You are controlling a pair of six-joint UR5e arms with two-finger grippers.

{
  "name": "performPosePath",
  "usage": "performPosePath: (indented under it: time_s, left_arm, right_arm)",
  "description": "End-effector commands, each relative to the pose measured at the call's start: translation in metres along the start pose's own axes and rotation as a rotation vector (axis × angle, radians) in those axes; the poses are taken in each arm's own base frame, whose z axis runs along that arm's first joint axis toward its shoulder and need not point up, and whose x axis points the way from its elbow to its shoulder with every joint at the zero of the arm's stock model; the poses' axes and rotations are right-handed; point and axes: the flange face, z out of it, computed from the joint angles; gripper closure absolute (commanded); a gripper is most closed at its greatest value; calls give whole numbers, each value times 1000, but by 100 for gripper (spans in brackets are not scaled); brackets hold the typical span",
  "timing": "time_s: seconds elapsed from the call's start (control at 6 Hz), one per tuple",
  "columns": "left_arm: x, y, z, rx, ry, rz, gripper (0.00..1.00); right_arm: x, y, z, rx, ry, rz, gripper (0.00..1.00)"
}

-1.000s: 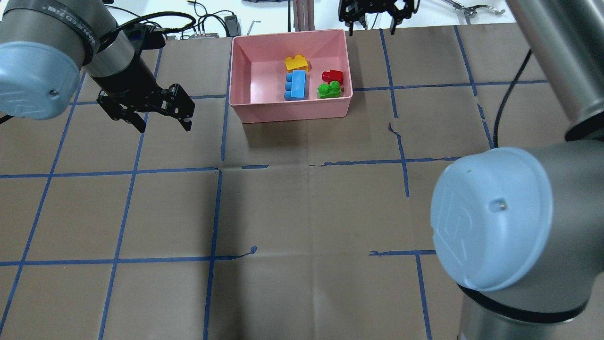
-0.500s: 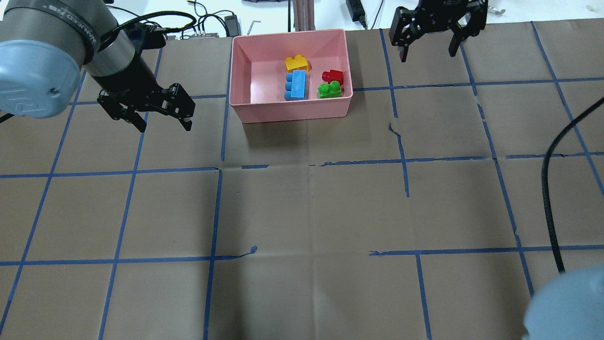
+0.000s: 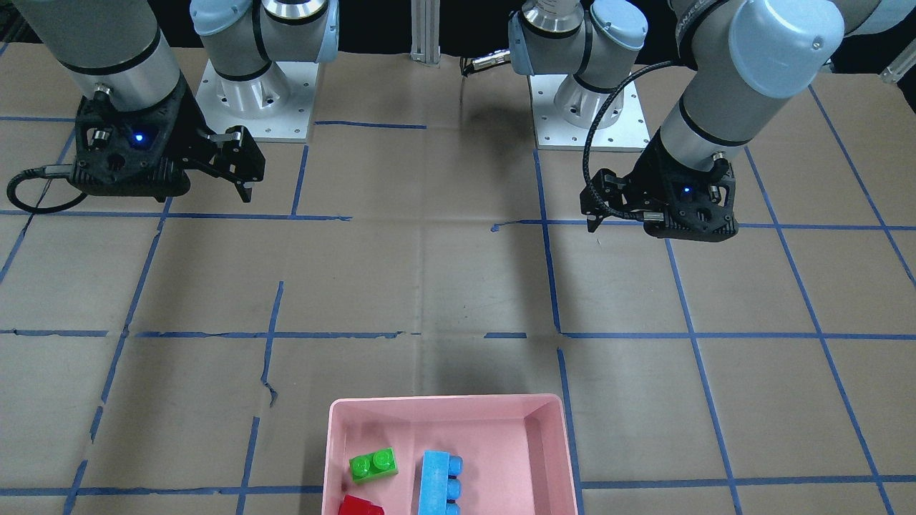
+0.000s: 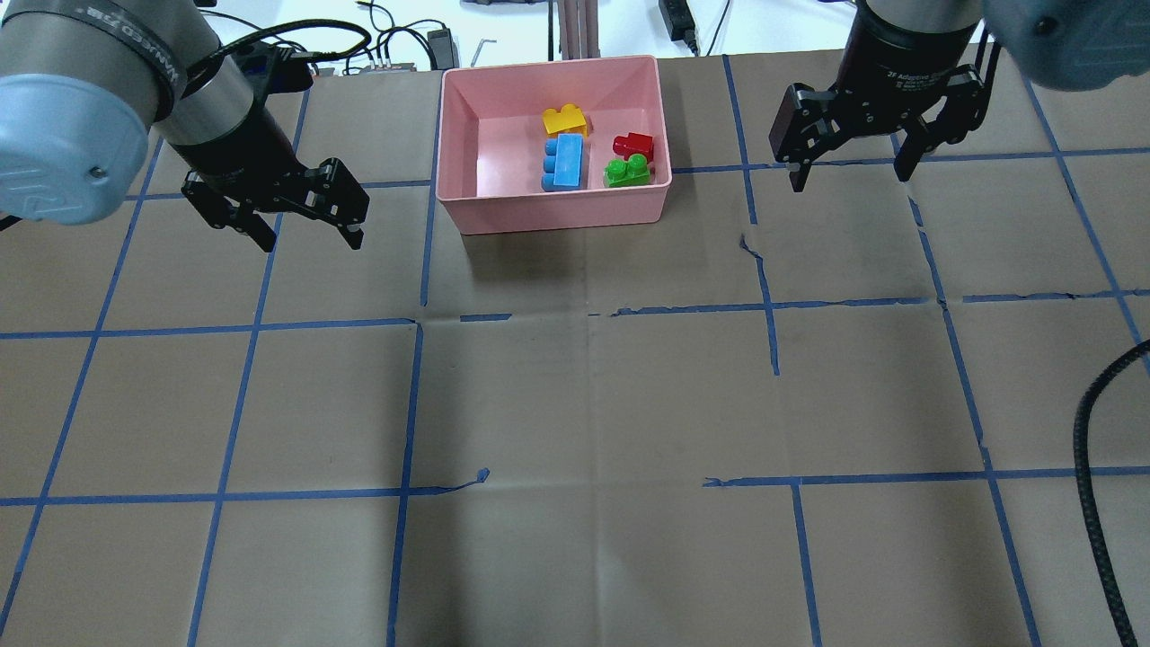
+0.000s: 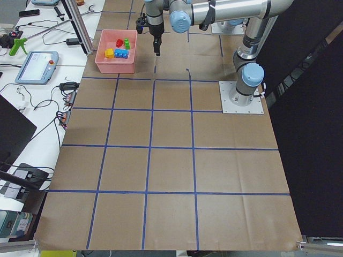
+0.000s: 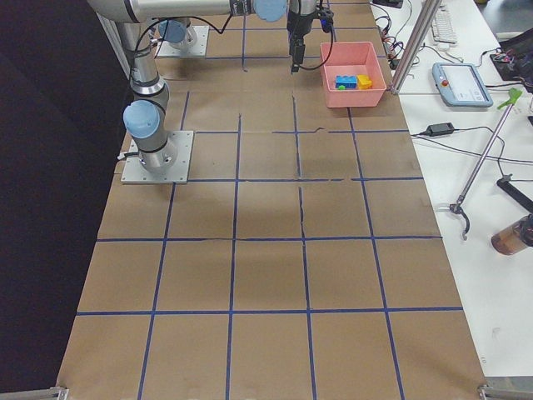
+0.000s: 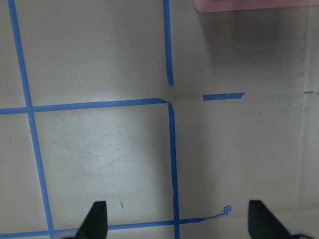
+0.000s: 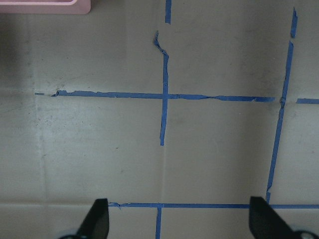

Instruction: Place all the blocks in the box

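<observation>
The pink box stands at the far middle of the table. Inside it lie the yellow block, the blue block, the red block and the green block. In the front-facing view the box shows the green, blue and red blocks. My left gripper hangs open and empty, left of the box. My right gripper hangs open and empty, right of the box. Both wrist views show open fingers over bare paper, with a pink box edge at the top.
Brown paper with a blue tape grid covers the table. A black cable hangs at the right edge. Cables and small tools lie on the white bench beyond the far edge. A tablet sits beside the table.
My right gripper has swung from behind the box's far right corner to the right and nearer, now beside the box. The left gripper has barely moved. The blocks are unmoved.
</observation>
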Motion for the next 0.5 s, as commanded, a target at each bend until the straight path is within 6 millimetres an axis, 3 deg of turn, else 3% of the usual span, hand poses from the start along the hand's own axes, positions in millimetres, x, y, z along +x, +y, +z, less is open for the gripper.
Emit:
performPosePath:
  time_s: [0.0, 0.33]
  left_arm:
    - [-10, -1, 0, -14, -64, -7, 0]
    - [-11, -10, 3, 4, -59, -9, 0]
  right_arm:
    - [-2, 1, -9, 17, -2, 2, 0]
    - [-1, 1, -7, 13, -2, 4, 0]
